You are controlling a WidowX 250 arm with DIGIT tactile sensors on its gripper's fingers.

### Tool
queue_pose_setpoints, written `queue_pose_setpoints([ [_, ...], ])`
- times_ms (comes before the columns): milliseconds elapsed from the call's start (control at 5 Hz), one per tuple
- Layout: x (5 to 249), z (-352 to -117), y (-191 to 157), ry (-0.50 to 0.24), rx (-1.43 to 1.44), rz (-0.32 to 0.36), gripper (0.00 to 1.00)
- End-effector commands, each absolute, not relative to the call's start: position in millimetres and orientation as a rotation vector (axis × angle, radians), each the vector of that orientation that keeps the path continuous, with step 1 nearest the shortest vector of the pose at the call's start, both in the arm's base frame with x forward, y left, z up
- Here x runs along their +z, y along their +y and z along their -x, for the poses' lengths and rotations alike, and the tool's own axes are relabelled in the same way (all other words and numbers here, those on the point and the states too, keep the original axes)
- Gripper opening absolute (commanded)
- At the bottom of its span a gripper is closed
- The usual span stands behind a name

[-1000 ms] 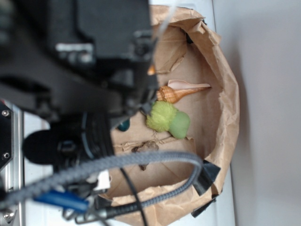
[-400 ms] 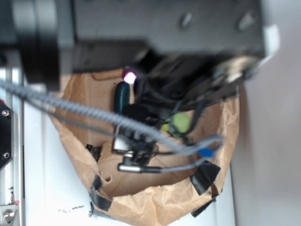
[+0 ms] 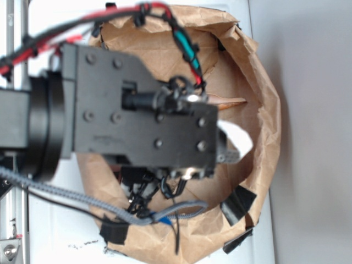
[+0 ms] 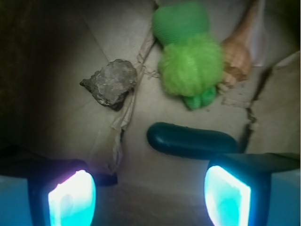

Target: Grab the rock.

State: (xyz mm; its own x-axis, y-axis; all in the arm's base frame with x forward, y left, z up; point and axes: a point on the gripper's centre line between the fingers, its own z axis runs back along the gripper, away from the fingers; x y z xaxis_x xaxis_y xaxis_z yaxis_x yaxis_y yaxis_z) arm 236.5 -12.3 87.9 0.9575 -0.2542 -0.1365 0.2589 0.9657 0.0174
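Brown paper, creased and torn, lines the floor under everything in the wrist view; on it lie one rock (image 4: 110, 83), one green plush (image 4: 190, 63), one dark teal oblong object (image 4: 190, 140) and one orange-tan seashell (image 4: 236, 55). The rock is a small grey-brown jagged stone in the upper left of centre of that view, resting just beside a raised paper seam; the plush sits to its right, well apart from it, and touches the seashell at the upper right; the teal object lies below the plush, near the lower centre. Two fingertips (image 4: 70, 197) glow cyan at the bottom corners of the wrist view; the gripper (image 4: 148, 195) is spread wide and holds nothing, and the rock lies above its left tip, not between the two. In the exterior view the black arm (image 3: 137, 124) fills the middle of the frame and hides the rock, plush and teal object; only the tip of the seashell (image 3: 234, 102) shows at its right edge, inside the taped paper bag (image 3: 267, 126); cables trail across the upper and lower left.
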Motion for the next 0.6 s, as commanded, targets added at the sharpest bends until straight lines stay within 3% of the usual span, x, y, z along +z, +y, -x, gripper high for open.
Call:
queue_pose_setpoints([
  [0,96.5,-241.6,-17.8,0.093,-0.283,-0.038,1.0],
  [200,97.8,-268.3,-0.3,0.051,-0.228,-0.025,1.0],
  [400,123.2,-296.6,28.4,-0.01,-0.16,0.031,1.0],
])
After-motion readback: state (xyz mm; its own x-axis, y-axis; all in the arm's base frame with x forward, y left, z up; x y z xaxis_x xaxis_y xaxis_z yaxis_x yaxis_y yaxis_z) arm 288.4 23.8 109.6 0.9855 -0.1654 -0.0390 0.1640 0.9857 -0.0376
